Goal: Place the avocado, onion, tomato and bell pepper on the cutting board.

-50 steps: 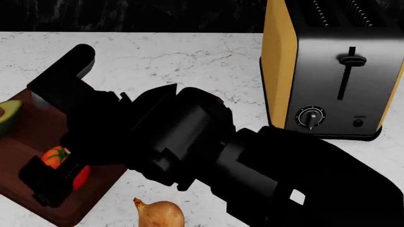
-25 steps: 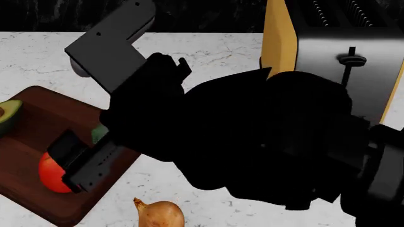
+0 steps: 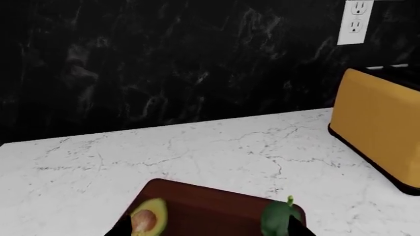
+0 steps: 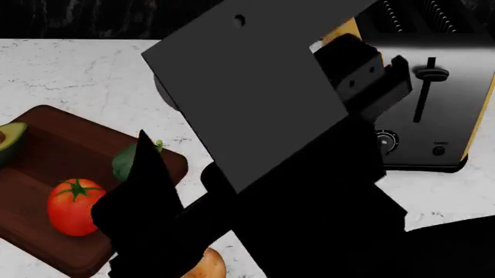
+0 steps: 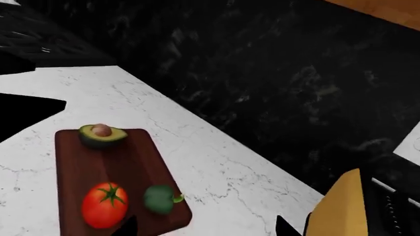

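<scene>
White marble counter (image 4: pixel 69 63) runs under everything, backed by a black veined wall (image 3: pixel 164 64).

Nearest the robot, the onion (image 4: pixel 207 265) sits on the bare counter just off the front corner of the cutting board (image 4: pixel 69 145); only a sliver of its golden skin shows past the dark arm (image 4: pixel 255 104) that fills the middle of the head view. It is the one vegetable not yet on the wood.

On the board, the tomato (image 4: pixel 75 206) stands toward the near end, calyx up. Just beyond it, near the board's right edge, is the bell pepper (image 4: pixel 127 162), partly hidden by the arm. The avocado (image 4: pixel 11 142) lies at the far left end, cut face and pit up.

By my count three of the four are placed, and the onion is what remains.

Neither gripper's fingers show clearly in any view, so I cannot tell whether they are spread or closed. Both wrist cameras look down on the board from well above, and nothing appears to be carried.

Farther back on the right stands a yellow toaster (image 4: pixel 402 87), with a wall socket (image 3: pixel 357 22) above it.
</scene>
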Motion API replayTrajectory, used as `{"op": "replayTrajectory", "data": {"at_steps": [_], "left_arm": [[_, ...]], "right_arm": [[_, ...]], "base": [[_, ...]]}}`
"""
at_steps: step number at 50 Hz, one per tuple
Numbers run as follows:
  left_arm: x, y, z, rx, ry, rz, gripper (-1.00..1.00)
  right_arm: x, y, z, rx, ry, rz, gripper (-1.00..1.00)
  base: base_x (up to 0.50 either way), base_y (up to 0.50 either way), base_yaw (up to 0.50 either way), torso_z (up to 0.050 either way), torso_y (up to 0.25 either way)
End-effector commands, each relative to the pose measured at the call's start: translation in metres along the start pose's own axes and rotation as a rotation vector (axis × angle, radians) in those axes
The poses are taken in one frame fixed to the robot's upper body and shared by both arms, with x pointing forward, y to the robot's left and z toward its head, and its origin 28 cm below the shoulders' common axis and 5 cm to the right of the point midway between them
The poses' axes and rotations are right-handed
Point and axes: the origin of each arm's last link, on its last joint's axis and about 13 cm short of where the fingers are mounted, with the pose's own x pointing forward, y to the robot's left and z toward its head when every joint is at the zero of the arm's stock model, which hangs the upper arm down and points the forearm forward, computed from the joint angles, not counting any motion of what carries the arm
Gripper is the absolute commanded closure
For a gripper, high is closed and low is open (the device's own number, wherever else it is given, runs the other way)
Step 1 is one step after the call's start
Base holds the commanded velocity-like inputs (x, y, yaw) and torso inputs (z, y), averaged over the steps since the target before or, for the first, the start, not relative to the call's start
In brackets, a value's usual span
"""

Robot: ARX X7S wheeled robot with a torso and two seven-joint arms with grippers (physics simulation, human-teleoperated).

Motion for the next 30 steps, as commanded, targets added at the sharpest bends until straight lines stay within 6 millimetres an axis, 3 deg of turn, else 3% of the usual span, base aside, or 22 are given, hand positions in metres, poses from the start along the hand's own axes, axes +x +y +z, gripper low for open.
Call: {"op": "replayTrajectory", "data": {"at_steps": [1, 7, 17, 30], "left_arm": [[0.009, -0.022, 0.012, 0.067, 0.012, -0.156, -1.00], [0.009, -0.039, 0.012, 0.124, 0.061, -0.251, -1.00], [0.012, -0.065, 0.024, 0.257, 0.110, -0.346, -1.00], [0.016, -0.092, 0.027, 0.356, 0.227, -0.445, -1.00]], "right_arm": [[-0.063, 0.007, 0.009, -0.065, -0.076, -0.202, -1.00], [-0.085, 0.003, 0.011, -0.068, -0.083, -0.300, -1.00], [-0.098, -0.001, 0.008, -0.079, -0.089, -0.355, -1.00], [-0.095, -0.003, 0.013, -0.106, -0.089, -0.350, -1.00]], "base": [[0.00, 0.00, 0.00, 0.000, 0.000], [0.00, 0.00, 0.00, 0.000, 0.000], [0.00, 0.00, 0.00, 0.000, 0.000], [0.00, 0.00, 0.00, 0.000, 0.000]]}}
